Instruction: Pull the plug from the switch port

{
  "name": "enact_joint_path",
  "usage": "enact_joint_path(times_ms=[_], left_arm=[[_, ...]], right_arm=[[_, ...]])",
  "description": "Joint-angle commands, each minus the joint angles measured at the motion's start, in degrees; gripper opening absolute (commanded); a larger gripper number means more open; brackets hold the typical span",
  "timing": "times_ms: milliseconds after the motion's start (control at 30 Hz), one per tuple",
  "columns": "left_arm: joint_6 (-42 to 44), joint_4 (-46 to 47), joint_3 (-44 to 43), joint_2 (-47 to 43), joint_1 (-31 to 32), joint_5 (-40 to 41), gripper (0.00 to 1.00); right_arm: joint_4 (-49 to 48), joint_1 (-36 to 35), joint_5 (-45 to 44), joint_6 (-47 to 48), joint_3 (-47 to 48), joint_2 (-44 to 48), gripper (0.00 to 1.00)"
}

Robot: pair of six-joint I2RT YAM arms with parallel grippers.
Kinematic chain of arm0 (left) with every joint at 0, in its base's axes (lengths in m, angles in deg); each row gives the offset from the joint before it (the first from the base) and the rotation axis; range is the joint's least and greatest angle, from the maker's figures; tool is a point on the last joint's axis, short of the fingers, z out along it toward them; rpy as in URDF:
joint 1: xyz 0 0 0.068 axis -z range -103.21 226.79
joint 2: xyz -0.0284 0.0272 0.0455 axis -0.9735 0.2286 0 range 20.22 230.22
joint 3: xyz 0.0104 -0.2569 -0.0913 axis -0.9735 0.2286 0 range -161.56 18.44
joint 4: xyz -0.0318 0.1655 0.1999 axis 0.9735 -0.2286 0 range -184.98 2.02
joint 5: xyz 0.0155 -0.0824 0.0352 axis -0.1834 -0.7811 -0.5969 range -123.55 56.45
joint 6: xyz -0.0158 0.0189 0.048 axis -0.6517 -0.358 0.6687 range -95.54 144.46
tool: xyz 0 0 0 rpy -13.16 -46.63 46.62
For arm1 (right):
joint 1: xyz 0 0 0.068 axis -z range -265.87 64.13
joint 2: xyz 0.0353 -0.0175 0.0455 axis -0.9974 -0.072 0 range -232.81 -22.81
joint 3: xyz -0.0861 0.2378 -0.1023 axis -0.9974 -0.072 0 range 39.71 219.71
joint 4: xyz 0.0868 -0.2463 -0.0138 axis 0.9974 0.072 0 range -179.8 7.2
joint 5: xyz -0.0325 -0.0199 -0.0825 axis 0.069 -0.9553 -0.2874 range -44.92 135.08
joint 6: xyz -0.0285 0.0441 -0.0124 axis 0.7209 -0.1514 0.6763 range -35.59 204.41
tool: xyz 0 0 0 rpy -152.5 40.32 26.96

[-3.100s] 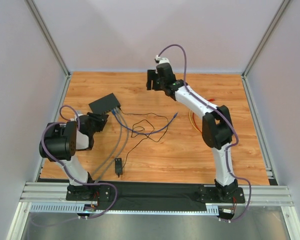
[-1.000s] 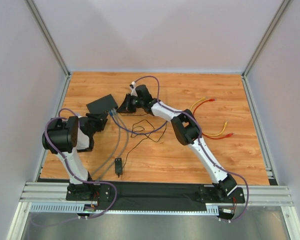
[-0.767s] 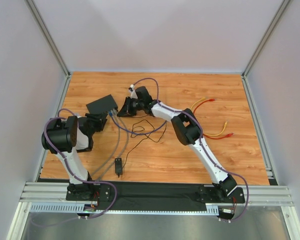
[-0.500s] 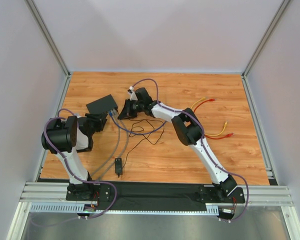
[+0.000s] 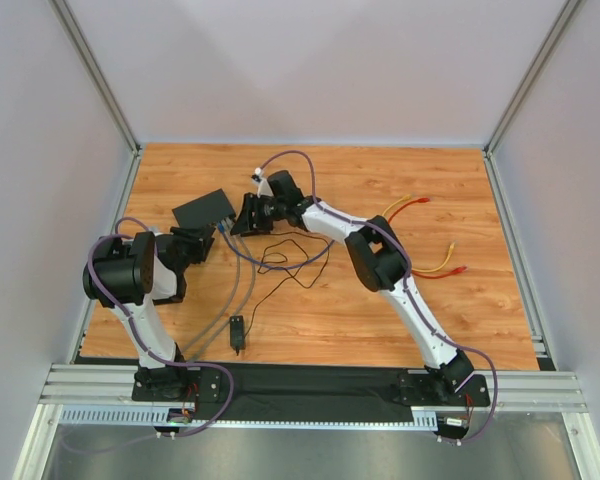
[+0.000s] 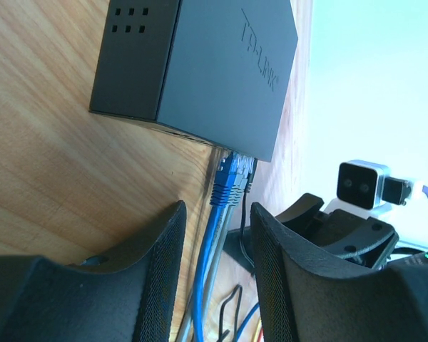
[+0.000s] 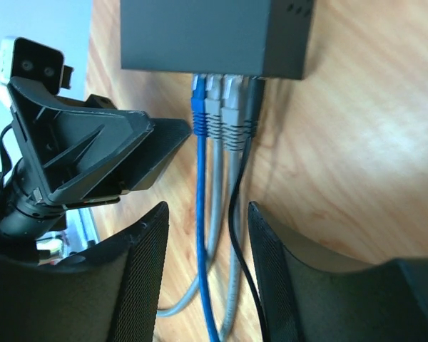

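The switch [image 5: 203, 208] is a flat black box at the table's left; it also fills the top of the left wrist view [image 6: 200, 64] and the right wrist view [image 7: 214, 35]. A blue plug [image 7: 199, 114], two grey plugs [image 7: 230, 121] and a black power plug [image 7: 251, 107] sit in its near edge, the blue plug [image 6: 227, 178] showing from the left wrist too. My left gripper [image 6: 220, 210] is open just short of the ports, cables running untouched between its fingers. My right gripper [image 7: 207, 208] is open opposite it, straddling the same cables without touching them.
A small black adapter block [image 5: 238, 333] on a thin black wire lies near the front edge. A loose blue cable [image 5: 310, 258] curls at mid-table. Yellow, orange and red cables [image 5: 420, 210] lie at the right. Metal frame posts and walls close in the sides.
My right gripper has slid slightly left toward the switch and spread its jaws. The left gripper and the switch have stayed put.
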Motion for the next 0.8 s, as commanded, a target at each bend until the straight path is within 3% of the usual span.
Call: enact_joint_path(times_ms=[0,200,400,500,567,767], left_arm=[[1.8,-0.1,-0.1,0.5,-0.3,-0.1,0.50],[1.8,-0.1,-0.5,0.7,-0.3,-0.5,0.50],[6.9,0.4,-4.3,0.3,-0.3,-3.9,0.45],[13.9,-8.5,-8.3,-2.9,-0.3,-5.6,0.45],[17.5,-19.1,-11.0,-6.3,-0.3,-5.5,0.45],[25.3,-32.2,-15.7,-11.7,-0.3,0.6,0.47]], right_arm=[[5.1,2.0,-2.0,3.4,5.4,-1.2,0.49],[3.0,2.5,1.2,-0.6,11.3,-6.1,0.40],[0.6,2.6,0.9,-2.6,12.7,-8.3,0.40],[0.0,2.6,1.5,-3.8,15.2,-10.1,0.40],[-0.4,2.4,2.0,-5.4,16.4,-11.3,0.40],[-1.7,2.1,1.3,-7.8,17.6,-12.3,0.31]])
